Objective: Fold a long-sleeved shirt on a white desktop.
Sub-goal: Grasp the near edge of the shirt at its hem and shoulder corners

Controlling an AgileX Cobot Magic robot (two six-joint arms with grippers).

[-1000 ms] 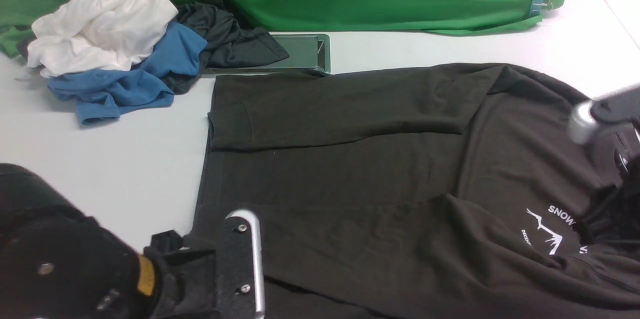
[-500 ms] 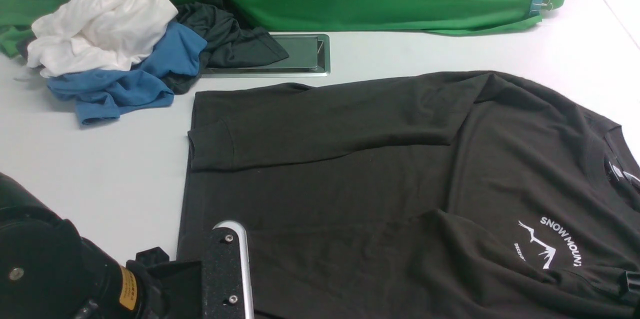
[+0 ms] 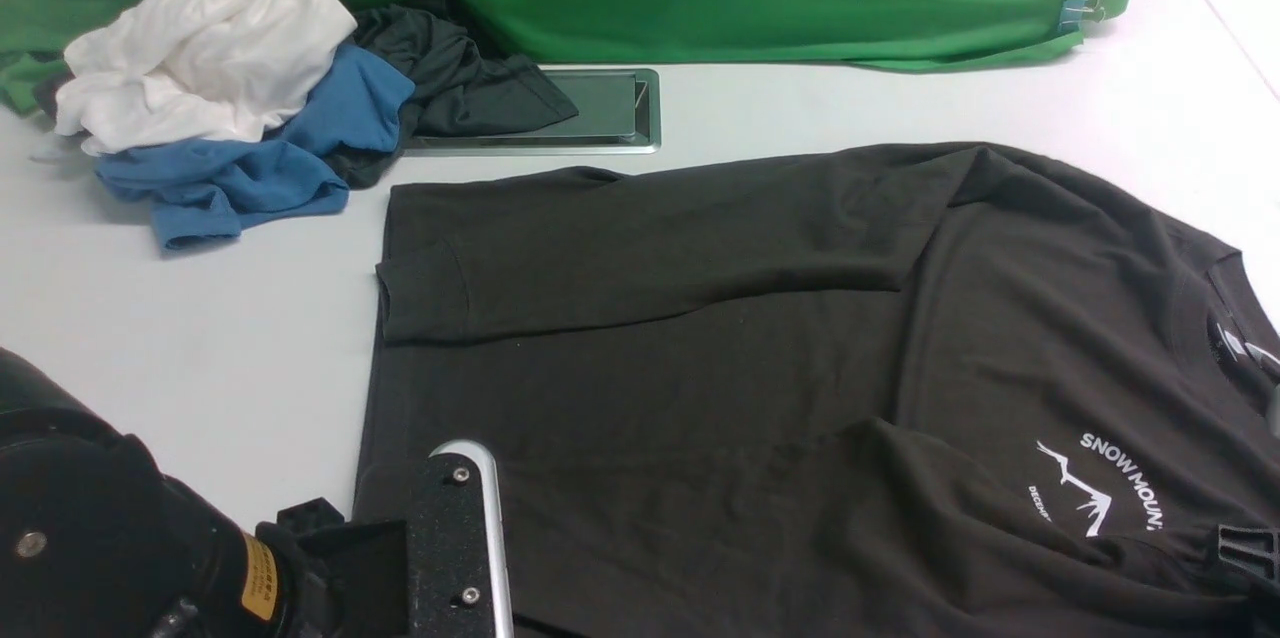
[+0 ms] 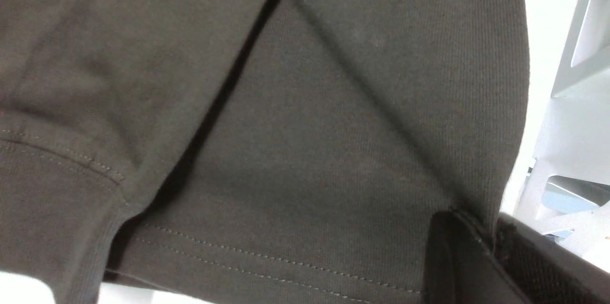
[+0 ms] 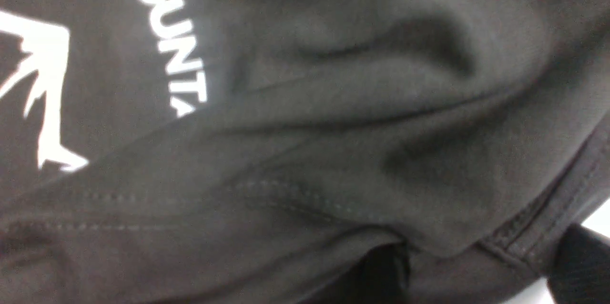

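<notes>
Left tool (image 4: 476, 228): pressed together, pinching the hem of the shirt (image 3: 700, 338). Right tool (image 5: 479, 251): spread, with shirt fabric lying between its jaws. Shirt rests on the worktop (image 3: 250, 338).

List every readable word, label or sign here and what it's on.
"SNOW MOUN": white chest logo on the long-sleeved shirt; a fold covers the rest.
Smaller lettering under that logo: too small to read.
Yellow sticker on the left arm: too small to read.
Neck label: blurred.
</notes>
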